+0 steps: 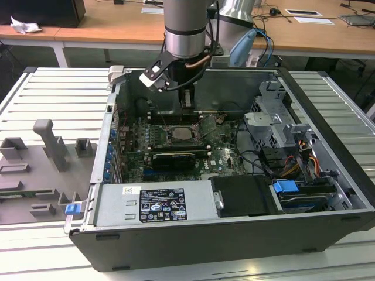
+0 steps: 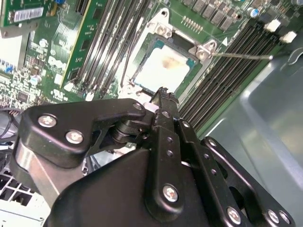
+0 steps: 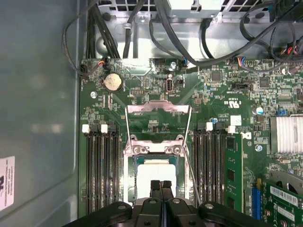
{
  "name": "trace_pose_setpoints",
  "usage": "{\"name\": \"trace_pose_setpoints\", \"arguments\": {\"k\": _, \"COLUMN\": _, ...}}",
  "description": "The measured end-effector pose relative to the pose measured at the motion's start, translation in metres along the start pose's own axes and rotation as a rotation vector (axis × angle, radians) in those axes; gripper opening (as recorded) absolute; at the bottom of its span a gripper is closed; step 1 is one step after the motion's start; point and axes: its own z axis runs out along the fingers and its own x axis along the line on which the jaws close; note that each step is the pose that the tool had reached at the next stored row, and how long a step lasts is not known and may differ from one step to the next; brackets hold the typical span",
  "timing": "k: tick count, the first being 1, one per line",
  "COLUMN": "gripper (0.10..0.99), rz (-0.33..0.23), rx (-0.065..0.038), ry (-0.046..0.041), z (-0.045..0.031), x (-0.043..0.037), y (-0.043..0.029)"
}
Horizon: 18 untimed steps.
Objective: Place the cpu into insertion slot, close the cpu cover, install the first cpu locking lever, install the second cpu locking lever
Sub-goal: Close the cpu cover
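The cpu (image 3: 154, 172) lies flat in the insertion slot (image 1: 184, 132), its pale silver top (image 2: 165, 68) marked by a faint brown smudge. The cpu cover (image 3: 156, 149) stands open beside it as a shiny frame (image 2: 204, 50), and the chip lies uncovered. Thin wire locking levers run beside the socket (image 3: 191, 156); one (image 2: 241, 56) sticks out over the memory slots. My gripper (image 3: 161, 185) hangs just above the near edge of the cpu, its black fingers pressed together with nothing between them. It shows as well in the second wrist view (image 2: 163, 94) and in the exterior view (image 1: 186, 100).
Long black memory slots (image 3: 100, 165) flank the socket on both sides. A green card (image 3: 233, 170) and a finned heatsink (image 3: 286, 135) stand nearby. Cables (image 3: 189, 42) hang across the case's far end. The grey case wall (image 3: 38, 94) rises close beside the board.
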Motion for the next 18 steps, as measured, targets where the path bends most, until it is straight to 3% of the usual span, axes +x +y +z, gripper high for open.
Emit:
{"name": "trace_pose_setpoints", "arguments": {"k": 3, "gripper": 0.106, "rz": 0.0, "rx": 0.002, "ry": 0.0002, "z": 0.0005, "x": 0.0, "y": 0.0061}}
{"name": "trace_pose_setpoints", "arguments": {"k": 6, "gripper": 0.106, "rz": 0.0, "rx": 0.002, "ry": -0.0016, "z": -0.0008, "x": 0.0, "y": 0.0067}}
{"name": "trace_pose_setpoints", "arguments": {"k": 15, "gripper": 0.106, "rz": 0.0, "rx": 0.002, "ry": -0.0015, "z": -0.0177, "x": 0.0, "y": 0.008}}
{"name": "trace_pose_setpoints", "arguments": {"k": 18, "gripper": 0.106, "rz": 0.0, "rx": 0.002, "ry": -0.0014, "z": -0.0183, "x": 0.0, "y": 0.0092}}
